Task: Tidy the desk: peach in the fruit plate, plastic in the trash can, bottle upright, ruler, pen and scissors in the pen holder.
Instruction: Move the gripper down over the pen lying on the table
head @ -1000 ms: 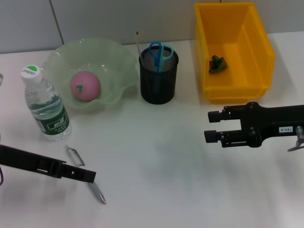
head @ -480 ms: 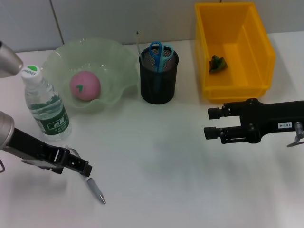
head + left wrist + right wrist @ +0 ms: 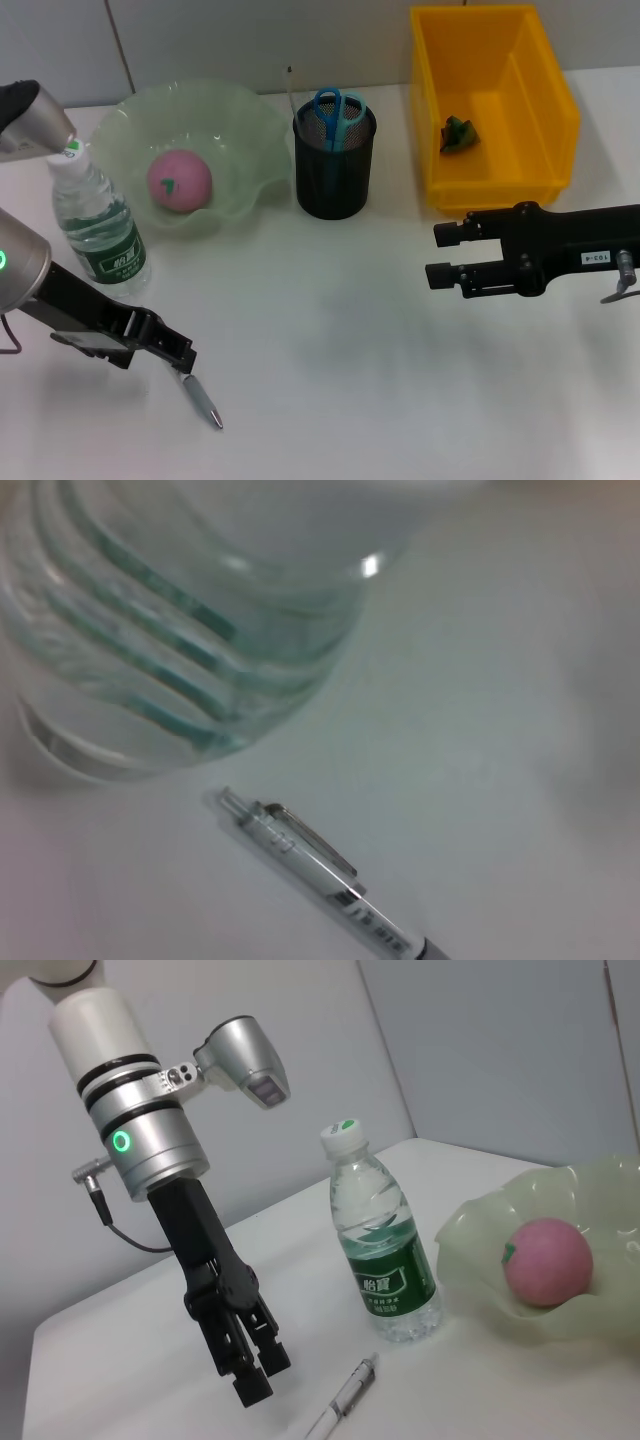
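- The left gripper (image 3: pixel 182 352) hangs just over the pen (image 3: pixel 201 398), fingers apart, holding nothing.
- The bottle (image 3: pixel 95 222) stands up; its green label's writing is too small to read.
- The right gripper (image 3: pixel 437 255) is open and empty.

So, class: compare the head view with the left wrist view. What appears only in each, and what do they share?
Only the head view shows the peach in the green fruit plate, the blue scissors standing in the black mesh pen holder, the green plastic in the yellow trash can, and both arms: left gripper beside the pen, right gripper over the table.

Only the left wrist view shows the pen's metal clip.

Both show the upright water bottle and the pen.
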{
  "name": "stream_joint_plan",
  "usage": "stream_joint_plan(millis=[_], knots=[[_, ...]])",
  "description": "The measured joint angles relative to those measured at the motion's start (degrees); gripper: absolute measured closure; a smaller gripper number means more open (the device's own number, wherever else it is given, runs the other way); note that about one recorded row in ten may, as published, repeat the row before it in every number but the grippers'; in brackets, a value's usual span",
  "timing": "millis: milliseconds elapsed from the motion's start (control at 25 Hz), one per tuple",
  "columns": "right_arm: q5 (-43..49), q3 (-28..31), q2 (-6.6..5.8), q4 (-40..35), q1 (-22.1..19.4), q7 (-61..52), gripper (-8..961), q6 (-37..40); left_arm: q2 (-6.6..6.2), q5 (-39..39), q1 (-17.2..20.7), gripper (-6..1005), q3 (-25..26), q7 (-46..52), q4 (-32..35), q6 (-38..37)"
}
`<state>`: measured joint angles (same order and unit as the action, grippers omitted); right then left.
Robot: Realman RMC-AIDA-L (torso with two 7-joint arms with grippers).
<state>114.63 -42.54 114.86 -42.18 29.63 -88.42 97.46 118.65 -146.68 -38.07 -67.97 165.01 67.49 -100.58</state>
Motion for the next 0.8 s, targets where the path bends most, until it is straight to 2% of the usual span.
stream_joint_plan(millis=[280,440,640,800], knots=[[0.0,0.0,0.0,0.01,-0.01,-0.07,267,0.01,-0.04,-0.05,-0.19,157,-0.27,-0.07,-0.8,0.98],[0.11,0.01,0.01,0.3,-0.01,-0.11,266,-0.06,-0.27,0.56,-0.5,158,-0.61,-3.34,-0.39,0.26],[0.62,0.03,0.02,0.65,0.1,-1.41,266,-0.21,-0.26,3.19,-3.2,158,-0.51,-19.75,1.05,-3.83],[1.06,0.02,-0.57,0.39,0.42,-3.66,266,-0.06,-0.2,5.53,-6.05,158,0.05,-34.38,2.88,-3.87]])
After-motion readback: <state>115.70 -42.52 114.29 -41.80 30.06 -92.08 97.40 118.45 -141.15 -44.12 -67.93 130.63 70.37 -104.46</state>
